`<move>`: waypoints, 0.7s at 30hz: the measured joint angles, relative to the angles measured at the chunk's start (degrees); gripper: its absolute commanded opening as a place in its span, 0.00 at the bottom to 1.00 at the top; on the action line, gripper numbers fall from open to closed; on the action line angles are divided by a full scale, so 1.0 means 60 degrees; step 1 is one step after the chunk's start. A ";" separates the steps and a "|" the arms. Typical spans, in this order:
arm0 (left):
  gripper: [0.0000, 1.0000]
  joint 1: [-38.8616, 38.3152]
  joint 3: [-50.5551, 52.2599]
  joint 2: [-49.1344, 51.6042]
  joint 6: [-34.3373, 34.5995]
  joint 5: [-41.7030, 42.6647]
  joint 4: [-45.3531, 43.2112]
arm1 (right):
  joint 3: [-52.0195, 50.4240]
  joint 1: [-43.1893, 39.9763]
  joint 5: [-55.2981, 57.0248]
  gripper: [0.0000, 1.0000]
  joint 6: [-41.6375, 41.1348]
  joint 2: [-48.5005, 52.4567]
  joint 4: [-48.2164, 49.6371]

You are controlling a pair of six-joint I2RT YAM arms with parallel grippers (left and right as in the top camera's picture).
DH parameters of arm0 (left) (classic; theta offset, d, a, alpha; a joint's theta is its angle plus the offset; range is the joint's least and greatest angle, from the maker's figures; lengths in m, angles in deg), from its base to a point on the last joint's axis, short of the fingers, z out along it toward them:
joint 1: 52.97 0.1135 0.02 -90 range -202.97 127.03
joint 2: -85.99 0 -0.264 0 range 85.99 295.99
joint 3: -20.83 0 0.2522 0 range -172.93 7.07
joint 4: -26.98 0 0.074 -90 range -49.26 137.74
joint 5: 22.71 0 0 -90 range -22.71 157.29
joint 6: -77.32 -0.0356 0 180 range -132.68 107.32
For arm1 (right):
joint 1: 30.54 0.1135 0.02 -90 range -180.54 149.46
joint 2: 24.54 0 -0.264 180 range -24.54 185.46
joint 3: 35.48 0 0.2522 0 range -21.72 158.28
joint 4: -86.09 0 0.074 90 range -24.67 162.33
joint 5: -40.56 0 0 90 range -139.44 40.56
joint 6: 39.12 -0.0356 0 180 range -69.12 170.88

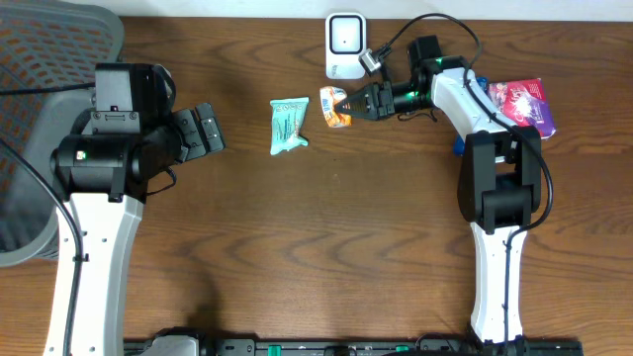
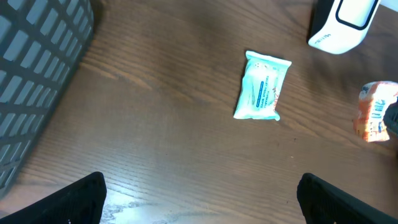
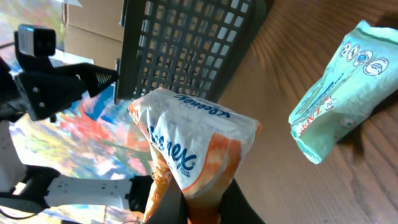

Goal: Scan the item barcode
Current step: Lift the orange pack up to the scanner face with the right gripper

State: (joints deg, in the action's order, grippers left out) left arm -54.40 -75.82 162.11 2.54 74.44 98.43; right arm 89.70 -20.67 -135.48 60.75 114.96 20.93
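Right wrist view shows the right end effector (image 3: 202, 202) clamped on the orange tissue pack (image 3: 193, 143), which sits near the scanner (image 1: 345, 44). The barcode is not visible, so the pack probably needs turning until the code faces the scanner window, then holding steady. The left end effector (image 1: 203, 129) hangs spread apart, well away.

Right wrist view: on the white-and-orange tissue packet (image 3: 193, 149) we read blue lettering ending in "eenex". Its first letters are creased, and a smaller blue line above is illegible. On the teal packet (image 3: 342, 87) we note red print and round blue signs, too small to read.
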 measured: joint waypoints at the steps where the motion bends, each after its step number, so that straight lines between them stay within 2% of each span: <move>1: 0.98 0.0000 0.0000 0.0000 0.0000 0.0000 0.0007 | 0.0022 0.0040 0.0193 0.01 -0.0612 0.0000 0.0412; 5: 0.98 0.0000 0.0000 0.0000 0.0000 0.0000 0.0000 | 0.0565 0.0310 0.2539 0.01 -0.2718 0.0051 0.0463; 7: 0.98 0.0000 0.0000 0.0000 0.0000 0.0000 0.0000 | 0.1705 0.0546 0.4728 0.01 -0.3727 0.0117 0.0120; 12: 0.98 0.0000 0.0000 0.0000 0.0000 0.0000 0.0000 | 0.4113 0.0907 0.8710 0.01 -0.4732 0.0113 0.0153; 13: 0.98 0.0000 0.0000 0.0000 0.0000 0.0000 0.0000 | 0.4517 0.1045 1.0506 0.01 -0.4874 0.0098 0.0280; 17: 0.98 0.0000 0.0000 0.0000 0.0000 0.0000 0.0000 | 0.4714 0.1694 1.5548 0.01 -0.4641 0.0087 0.1140; 19: 0.98 0.0000 0.0000 0.0000 0.0000 0.0000 0.0000 | 0.4670 0.2142 1.7431 0.01 -0.3872 0.0117 0.1923; 20: 0.98 0.0000 0.0000 0.0000 0.0000 0.0000 0.0004 | 0.4656 0.2441 1.8469 0.01 -0.2874 0.0127 0.2743; 21: 0.98 0.0000 0.0000 0.0000 0.0000 0.0000 -0.0004 | 0.4656 0.2568 1.8786 0.01 -0.2535 0.0135 0.2911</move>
State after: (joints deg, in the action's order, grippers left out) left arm -54.40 -75.82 162.11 2.54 74.44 98.41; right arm 117.63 -5.26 -22.77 45.53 115.77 38.40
